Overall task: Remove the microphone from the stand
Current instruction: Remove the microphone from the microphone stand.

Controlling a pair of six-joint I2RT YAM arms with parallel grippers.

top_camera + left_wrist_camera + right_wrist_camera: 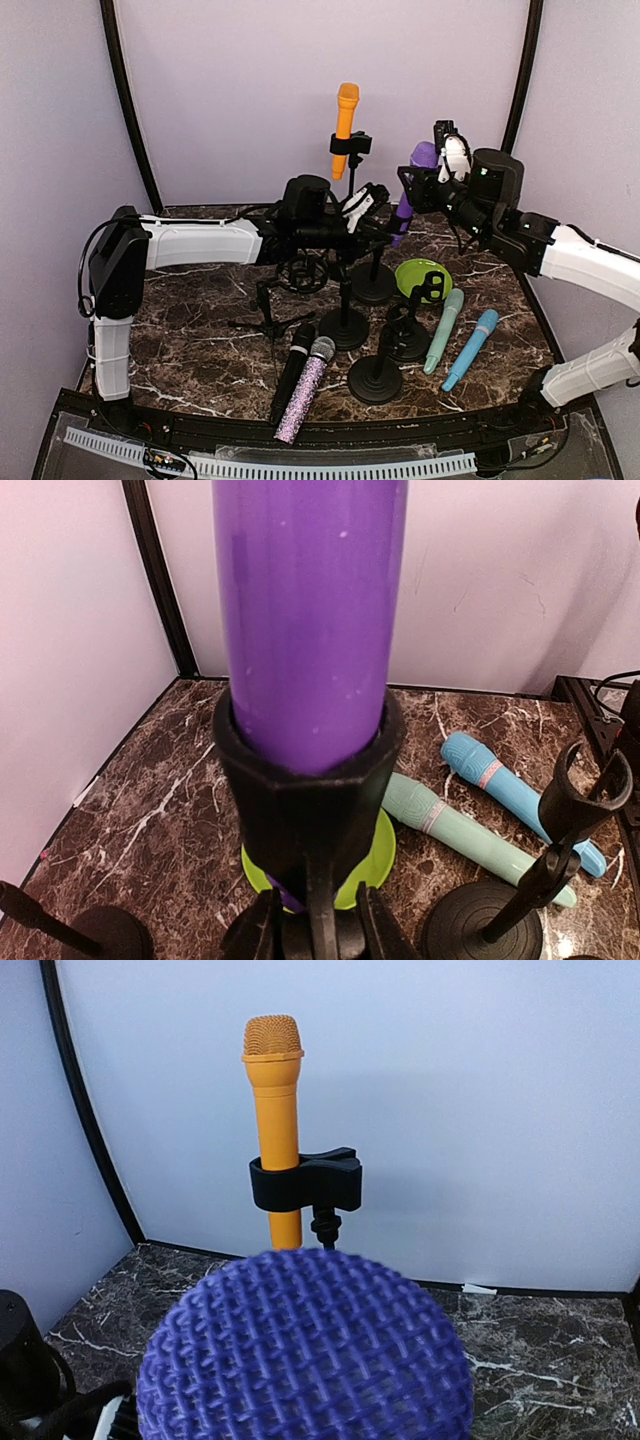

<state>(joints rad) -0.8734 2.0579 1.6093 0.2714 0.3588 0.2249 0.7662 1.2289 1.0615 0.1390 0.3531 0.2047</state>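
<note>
The purple microphone (404, 207) stands upright in the black clip (300, 800) of a stand (373, 283) at the table's middle back. In the left wrist view its smooth body (305, 620) rises out of the clip. My left gripper (378, 218) comes in from the left, its jaws (312, 932) shut on the stand's stem just under the clip. My right gripper (418, 185) reaches in from the right and is shut on the microphone's upper body, below the mesh head (305, 1350). That head hides the right fingers in the right wrist view.
An orange microphone (345, 115) sits clipped on a taller stand behind. A green dish (420, 272), a teal microphone (443, 330) and a blue one (471, 348) lie at right. Empty stands (375, 378) and black (292, 370) and glitter (305, 390) microphones are in front.
</note>
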